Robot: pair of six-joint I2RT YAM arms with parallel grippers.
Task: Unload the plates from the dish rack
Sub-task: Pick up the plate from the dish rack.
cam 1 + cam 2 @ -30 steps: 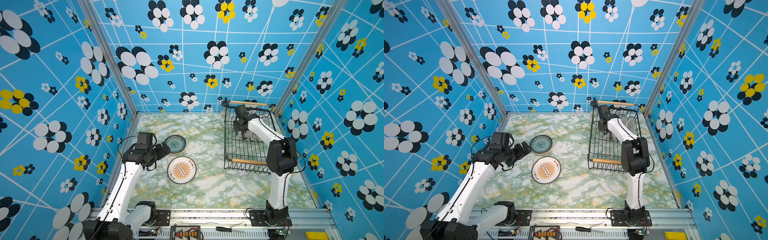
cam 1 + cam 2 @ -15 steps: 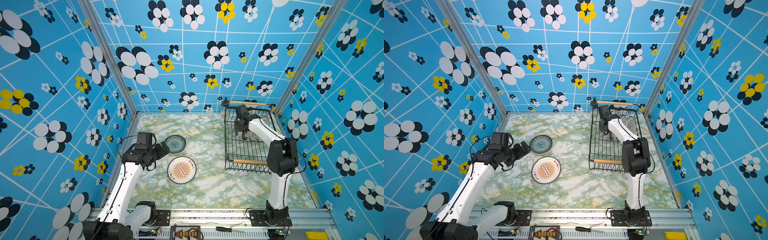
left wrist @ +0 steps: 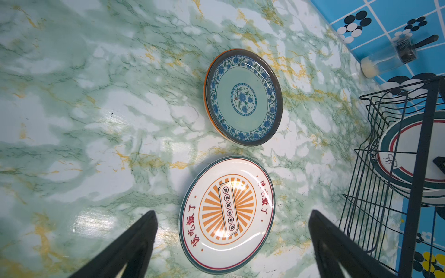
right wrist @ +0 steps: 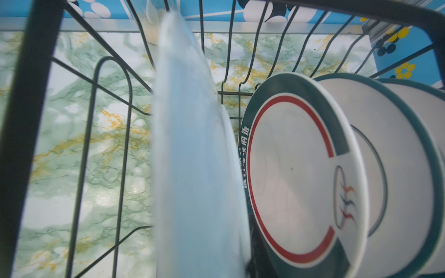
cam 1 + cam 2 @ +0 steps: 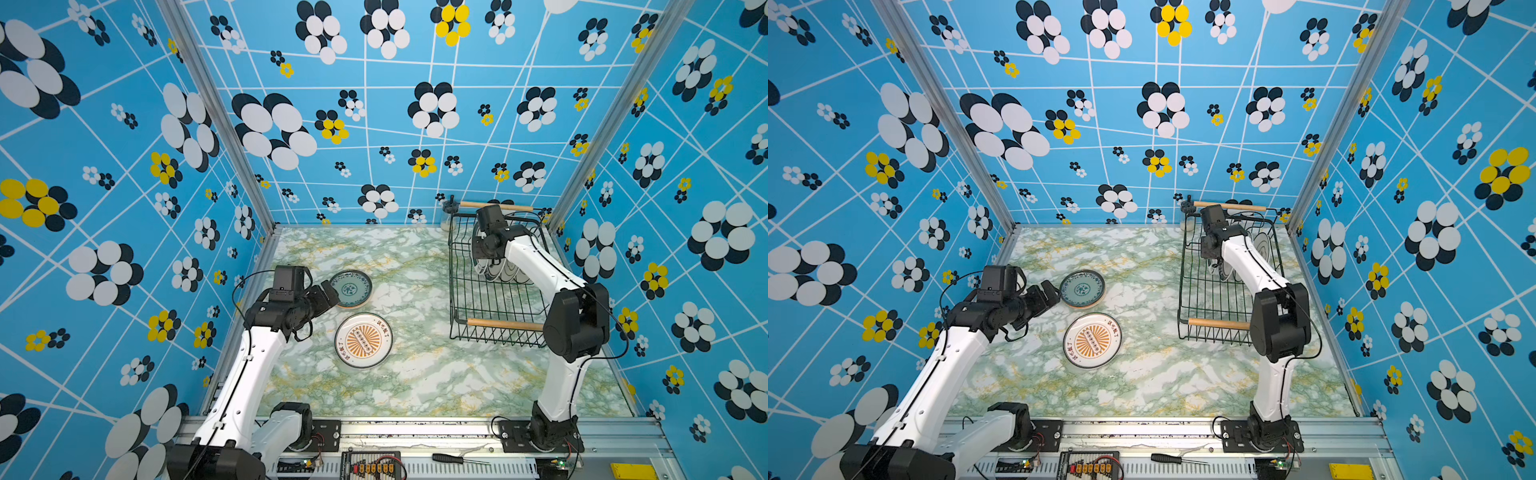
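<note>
Several plates (image 4: 301,168) stand in the rack (image 5: 498,324), counter's (image 5: 415,382) far right corner; right gripper (image 5: 484,264) pinches the pale plate (image 4: 192,144): lift straight, clearing wires. Left gripper (image 3: 231,213) gapes empty.

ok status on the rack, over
Left pincer open, empty. Right pincer shut on pale plate in rack. Blue plate and sunburst plate out on table. Teal-rimmed plate close beside the grip.

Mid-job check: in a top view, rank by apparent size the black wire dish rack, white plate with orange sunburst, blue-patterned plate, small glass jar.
1. black wire dish rack
2. white round plate with orange sunburst
3. blue-patterned round plate, slightly farther back
4. small clear glass jar
</note>
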